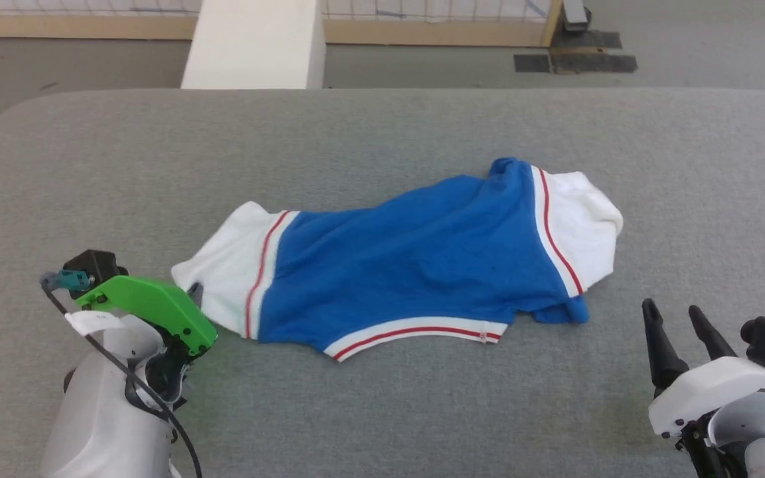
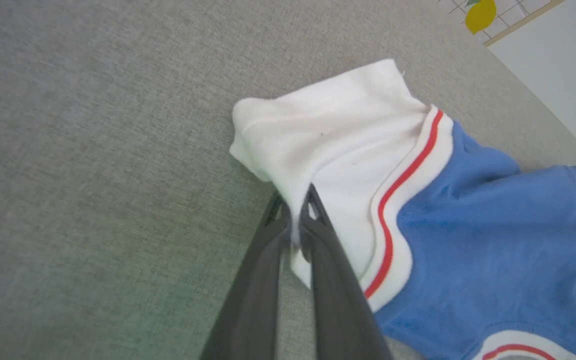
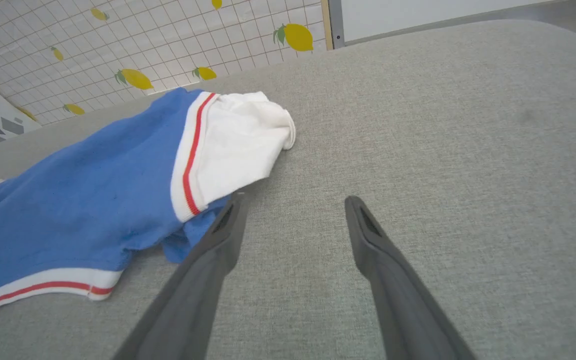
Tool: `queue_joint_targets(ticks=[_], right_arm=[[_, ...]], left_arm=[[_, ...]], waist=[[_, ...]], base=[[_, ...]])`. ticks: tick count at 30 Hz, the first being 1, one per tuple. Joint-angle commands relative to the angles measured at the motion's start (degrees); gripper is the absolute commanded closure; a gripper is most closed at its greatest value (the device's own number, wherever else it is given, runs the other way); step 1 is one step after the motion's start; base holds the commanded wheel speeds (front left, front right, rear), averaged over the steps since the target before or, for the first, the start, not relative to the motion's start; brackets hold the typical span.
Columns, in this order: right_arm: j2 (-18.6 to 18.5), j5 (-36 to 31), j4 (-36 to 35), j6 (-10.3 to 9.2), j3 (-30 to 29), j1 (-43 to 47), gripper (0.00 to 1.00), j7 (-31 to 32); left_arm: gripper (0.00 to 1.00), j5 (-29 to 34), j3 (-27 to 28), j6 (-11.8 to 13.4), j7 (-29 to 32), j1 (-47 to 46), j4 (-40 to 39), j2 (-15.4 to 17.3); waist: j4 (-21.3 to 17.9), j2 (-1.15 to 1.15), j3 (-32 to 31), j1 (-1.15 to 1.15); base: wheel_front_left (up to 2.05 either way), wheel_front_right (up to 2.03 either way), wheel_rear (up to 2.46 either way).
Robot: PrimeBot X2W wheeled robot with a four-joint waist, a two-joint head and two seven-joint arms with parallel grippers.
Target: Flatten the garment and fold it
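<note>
early stage: garment (image 1: 416,265) lies rumpled, unfolded on the tabletop (image 1: 382,133); my left tool (image 2: 296,200) clenched on its white sleeve (image 2: 328,135), my right tool (image 3: 295,205) released, empty.

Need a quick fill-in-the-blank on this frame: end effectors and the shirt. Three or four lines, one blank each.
1. The left end effector is shut on a sleeve coloured ____.
2. The right end effector stands ____, holding nothing.
3. The garment has a body coloured ____.
4. It lies on a padded surface coloured ____.
Missing words: white; open; blue; grey.
</note>
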Motion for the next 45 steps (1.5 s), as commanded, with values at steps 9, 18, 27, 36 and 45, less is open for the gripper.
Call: queue_joint_targets(ticks=[9,18,27,36,45], right_arm=[[0.0,-1.1,-0.1,-0.09,-1.6,-5.1,0.00,9.0],[0.0,-12.7,8.5,-0.09,-3.1,-20.3,0.00,27.1],[0.0,-17.4,19.0,-0.09,-0.9,-26.2,0.10,31.4],[0.0,-14.4,18.9,-0.09,0.3,-26.7,1.00,26.1],[0.0,-11.1,14.5,-0.09,5.6,-25.7,1.00,26.7]], left_arm=[[0.00,8.1,-0.8,-4.2,-22.4,7.8,-11.7,2.8],[0.00,11.2,-2.1,-4.3,-33.5,13.8,-14.8,0.3],[0.00,11.4,-3.5,-5.1,-33.9,12.1,-14.2,-0.1],[0.00,9.1,-6.0,-2.8,-18.8,10.1,-15.7,-0.3],[0.00,10.4,-7.7,4.3,1.6,4.2,-14.1,3.2]], waist=[[0.6,0.00,-0.8,0.00],[2.8,0.00,3.7,0.00],[3.9,0.00,6.4,0.00],[2.6,0.00,4.8,0.00],[0.6,0.00,5.9,0.00]], base=[[0.00,0.00,0.00],[0.00,0.00,0.00],[0.00,0.00,0.00],[0.00,0.00,0.00],[0.00,0.00,0.00]])
